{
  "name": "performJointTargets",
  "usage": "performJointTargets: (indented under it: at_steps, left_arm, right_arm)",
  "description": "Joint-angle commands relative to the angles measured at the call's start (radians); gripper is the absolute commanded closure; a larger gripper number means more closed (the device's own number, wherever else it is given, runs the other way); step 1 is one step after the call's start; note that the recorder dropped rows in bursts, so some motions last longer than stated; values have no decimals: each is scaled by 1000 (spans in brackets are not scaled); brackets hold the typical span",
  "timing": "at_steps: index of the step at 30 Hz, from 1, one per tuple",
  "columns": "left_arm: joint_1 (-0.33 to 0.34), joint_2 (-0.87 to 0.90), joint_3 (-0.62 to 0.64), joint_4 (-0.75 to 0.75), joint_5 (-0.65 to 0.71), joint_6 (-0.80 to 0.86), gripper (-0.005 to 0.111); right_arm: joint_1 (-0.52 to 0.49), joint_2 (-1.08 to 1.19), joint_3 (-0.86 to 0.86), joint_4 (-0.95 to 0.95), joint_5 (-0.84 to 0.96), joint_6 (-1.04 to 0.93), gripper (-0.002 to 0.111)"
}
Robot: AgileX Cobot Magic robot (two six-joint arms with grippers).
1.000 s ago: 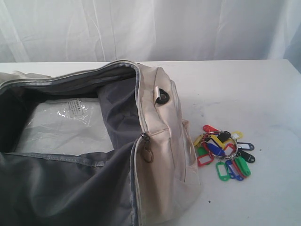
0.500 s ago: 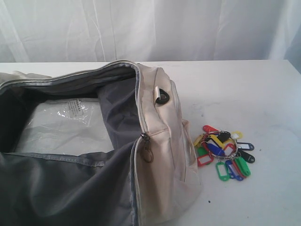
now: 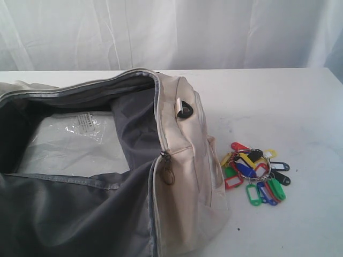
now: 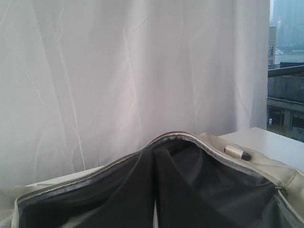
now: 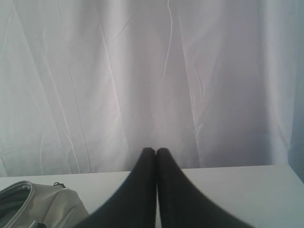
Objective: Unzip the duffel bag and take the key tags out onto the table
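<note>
The cream-beige duffel bag [image 3: 182, 176] lies unzipped on the white table [image 3: 278, 107], its grey lining gaping and a dark zipper pull [image 3: 168, 172] hanging at its right end. The key tags [image 3: 254, 172], a bunch of red, yellow, blue, green and black tags on a ring, rest on the table just right of the bag. Neither gripper shows in the exterior view. In its wrist view my left gripper [image 4: 155, 147] is shut and empty, its dark fingers in front of the bag's open rim [image 4: 209, 142]. My right gripper [image 5: 156, 151] is shut on nothing above the table [image 5: 237, 190], with the bag's corner [image 5: 33, 204] beside it.
A clear plastic sheet [image 3: 69, 144] lies inside the bag. A black eyelet [image 3: 186, 110] sits on the bag's top end. A white curtain [image 3: 171, 32] hangs behind the table's far edge. A window [image 4: 287, 71] shows past the curtain in the left wrist view.
</note>
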Motion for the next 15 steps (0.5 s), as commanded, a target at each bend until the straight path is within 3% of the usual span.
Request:
performJointTargets:
  at_steps: [1,4,7,15]
  left_arm:
    - [2,-3,6,-19,-6,-8,107]
    - [2,-3,6,-4,-21,-6,107]
    - [2,-3,6,138,-37,-83,107]
    - [2,-3,6,820,-217,-819,107]
  right_arm:
    - [0,-6,2,-5,6,2,108]
    - [0,-6,2,-5,6,2,108]
    - [0,-6,2,-5,6,2,108]
    - [0,-6,2,-5,1,2,108]
